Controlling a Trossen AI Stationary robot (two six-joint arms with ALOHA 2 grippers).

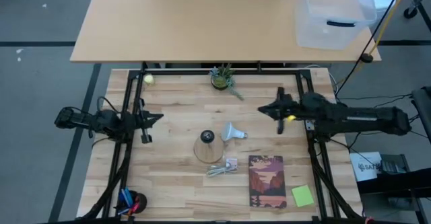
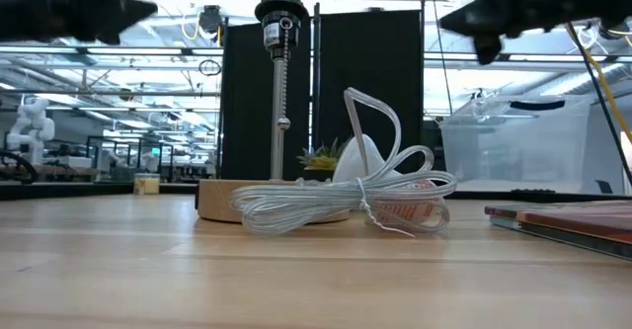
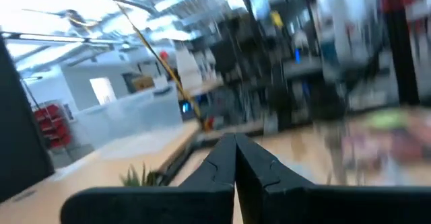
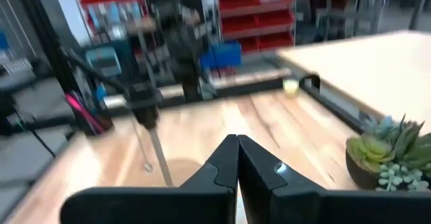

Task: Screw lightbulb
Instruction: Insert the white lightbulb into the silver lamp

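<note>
The lightbulb [image 1: 232, 132] lies on its side on the tabletop [image 1: 175, 109] just beside the lamp base [image 1: 208, 148], untouched, since both the left claw [image 1: 149, 118] and right claw [image 1: 264, 109] hang clenched and empty, well apart from it.

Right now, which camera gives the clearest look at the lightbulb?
The high view: the lightbulb lies on its side in the open, just right of the wooden lamp base, nothing covering it. In the low view it is mostly hidden behind the coiled white cord. Neither wrist view shows it clearly.
</note>
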